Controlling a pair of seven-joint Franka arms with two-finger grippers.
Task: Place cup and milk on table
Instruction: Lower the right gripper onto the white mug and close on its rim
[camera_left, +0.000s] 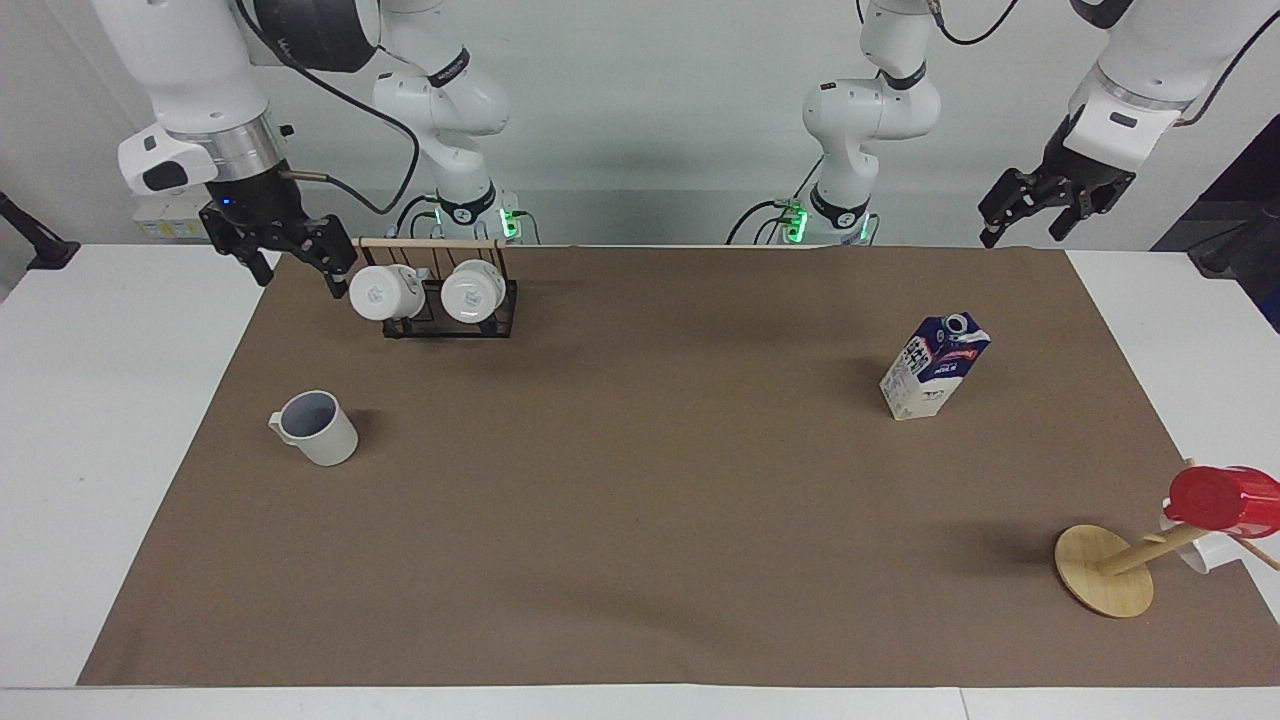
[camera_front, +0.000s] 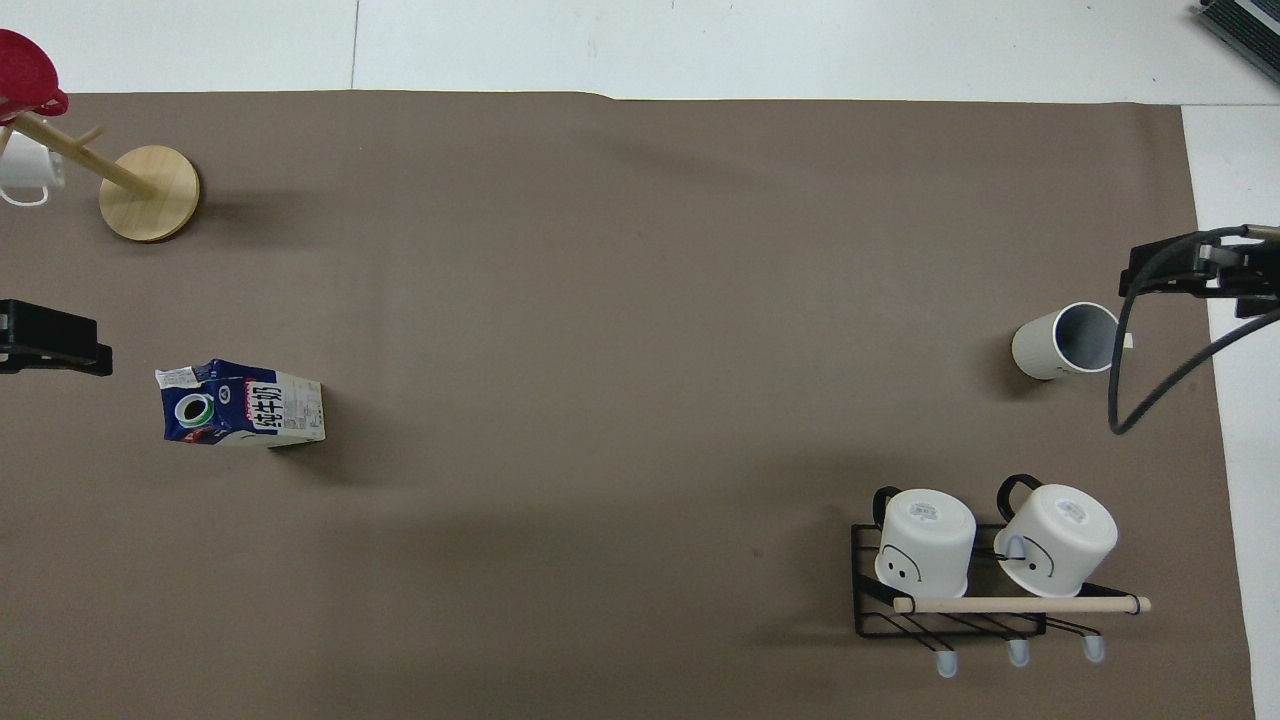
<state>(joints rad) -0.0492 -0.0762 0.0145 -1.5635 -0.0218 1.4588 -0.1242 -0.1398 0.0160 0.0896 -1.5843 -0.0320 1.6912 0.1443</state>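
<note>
The cup (camera_left: 318, 428) (camera_front: 1065, 341), off-white with a grey-blue inside, stands upright on the brown sheet (camera_left: 640, 520) of the table (camera_left: 90, 420), toward the right arm's end. The milk (camera_left: 933, 367) (camera_front: 240, 402), a blue and white carton, stands upright on the sheet toward the left arm's end. My right gripper (camera_left: 298, 275) (camera_front: 1190, 272) hangs open and empty over the sheet's edge at its own end, clear of the cup. My left gripper (camera_left: 1022, 232) (camera_front: 55, 340) waits raised, open and empty, over the sheet's edge at its end, apart from the milk.
A black wire rack (camera_left: 440, 318) (camera_front: 870, 620) with a wooden bar holds two glossy white mugs, nearer to the robots than the cup. An upright wooden mug tree (camera_left: 1105, 570) (camera_front: 150, 180) carries a red cup (camera_left: 1225, 500) farther out than the milk.
</note>
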